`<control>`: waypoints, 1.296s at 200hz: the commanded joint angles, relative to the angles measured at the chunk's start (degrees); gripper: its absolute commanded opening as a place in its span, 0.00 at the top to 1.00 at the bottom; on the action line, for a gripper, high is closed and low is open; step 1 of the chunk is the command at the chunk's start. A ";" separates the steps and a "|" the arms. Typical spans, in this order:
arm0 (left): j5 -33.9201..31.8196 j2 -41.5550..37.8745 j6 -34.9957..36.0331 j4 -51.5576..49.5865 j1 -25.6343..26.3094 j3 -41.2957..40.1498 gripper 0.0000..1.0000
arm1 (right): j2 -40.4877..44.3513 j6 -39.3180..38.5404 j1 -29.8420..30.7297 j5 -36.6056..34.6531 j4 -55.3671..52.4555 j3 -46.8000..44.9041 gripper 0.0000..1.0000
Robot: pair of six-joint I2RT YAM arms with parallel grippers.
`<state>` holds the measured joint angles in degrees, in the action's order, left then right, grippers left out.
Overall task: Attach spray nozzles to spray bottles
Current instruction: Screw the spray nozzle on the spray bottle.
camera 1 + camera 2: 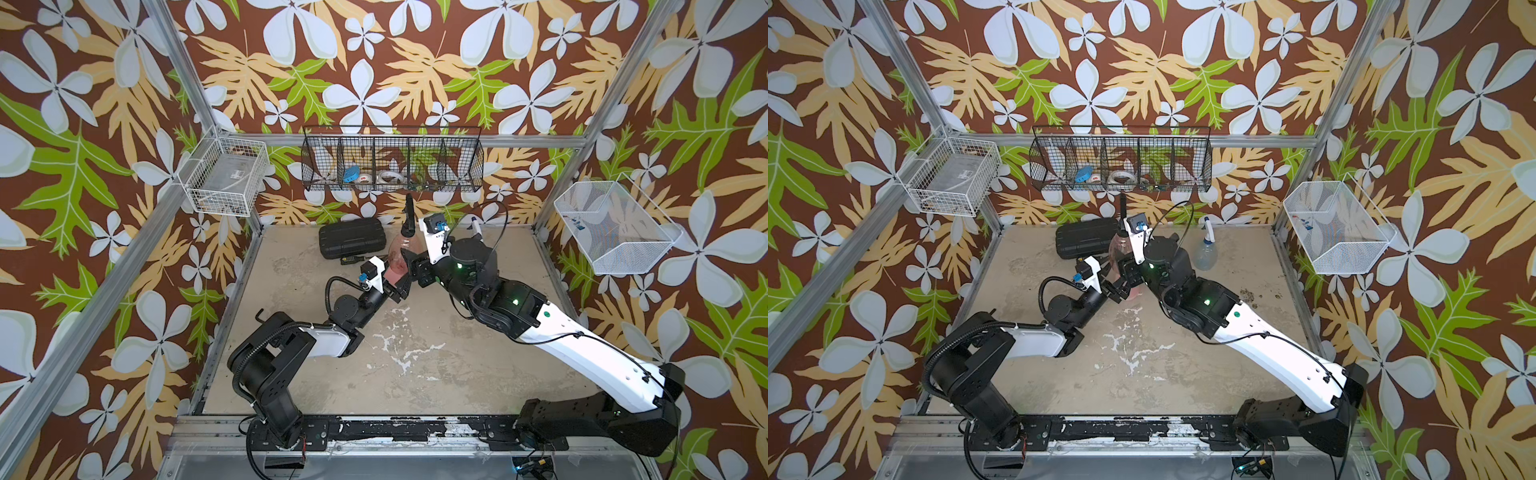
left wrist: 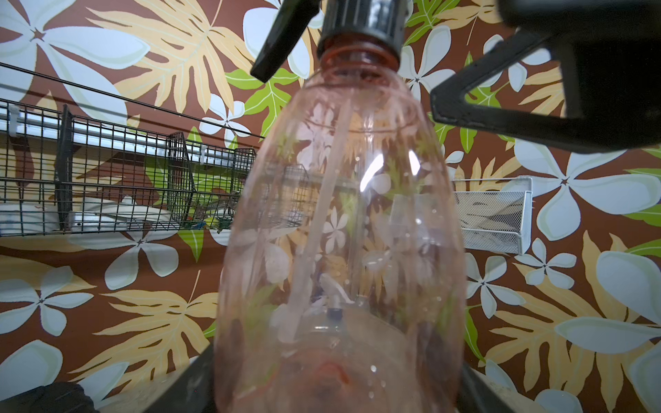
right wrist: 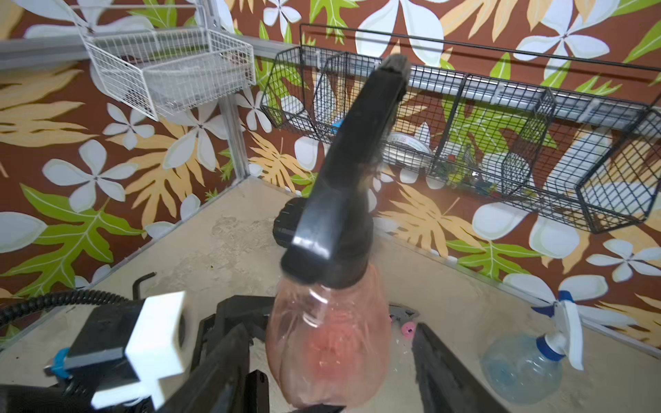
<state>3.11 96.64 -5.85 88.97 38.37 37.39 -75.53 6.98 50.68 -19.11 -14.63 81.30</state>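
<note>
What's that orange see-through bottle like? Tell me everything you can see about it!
The orange-red bottle is see-through plastic, egg-shaped with a narrow threaded neck, and looks empty. A black spray nozzle sits on its neck, its thin dip tube running down inside. It is held about upright in the air over the back of the table, the left gripper clamped on its lower part. The right gripper has its jaws open on either side of it.

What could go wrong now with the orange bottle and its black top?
1. The black top sits on the orange bottle, but I can't tell if it's screwed tight; it might come off.
2. The right claw is open around the bottle; pulling away could bump it out of the left claw.
3. The right arm is near the blue bottle and could knock it over.
</note>
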 commanded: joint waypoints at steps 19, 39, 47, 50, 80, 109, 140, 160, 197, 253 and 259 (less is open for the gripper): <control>0.54 -0.18 0.01 -0.24 -0.23 0.23 0.43 | 7.95 0.22 -5.61 15.55 8.24 -8.39 0.29; 0.82 0.19 -0.56 -0.05 -0.23 0.16 0.44 | 10.19 3.17 -10.02 22.86 10.07 -8.84 0.28; 0.85 0.37 -0.81 0.17 -0.21 0.14 0.44 | 10.31 4.09 -11.47 24.94 10.39 -8.29 0.29; 0.84 0.47 -0.83 0.22 -0.22 0.14 0.44 | 10.17 4.33 -11.75 25.50 10.37 -7.94 0.29; 1.27 0.57 -1.18 0.34 -0.22 0.23 0.44 | 7.43 4.25 -12.26 28.10 8.39 -2.90 0.30; 1.28 0.48 -1.10 -0.11 -0.22 0.30 0.44 | 5.38 6.16 -12.23 32.24 9.70 -1.09 0.31; 1.52 0.08 -1.01 -0.33 -0.18 -0.12 0.44 | 1.99 8.30 -10.57 33.65 10.06 0.88 0.31; 1.80 -0.16 -1.05 -0.46 -0.22 -0.03 0.44 | -0.90 7.52 -7.38 31.43 9.40 3.30 0.31; 2.08 -0.84 -1.21 -1.00 -0.22 -0.19 0.44 | -7.60 7.33 -4.74 29.22 7.05 10.26 0.33; 5.30 -1.66 -0.34 -0.86 -1.13 -1.85 0.42 | -3.62 3.69 -5.47 27.35 1.98 11.32 0.30; 6.38 -1.71 -0.68 -0.83 -1.59 -1.99 0.42 | -2.23 3.50 -6.23 27.50 1.85 10.90 0.28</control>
<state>5.98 95.57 -6.94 85.89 37.93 35.88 -81.71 12.95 45.80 10.39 -12.14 92.92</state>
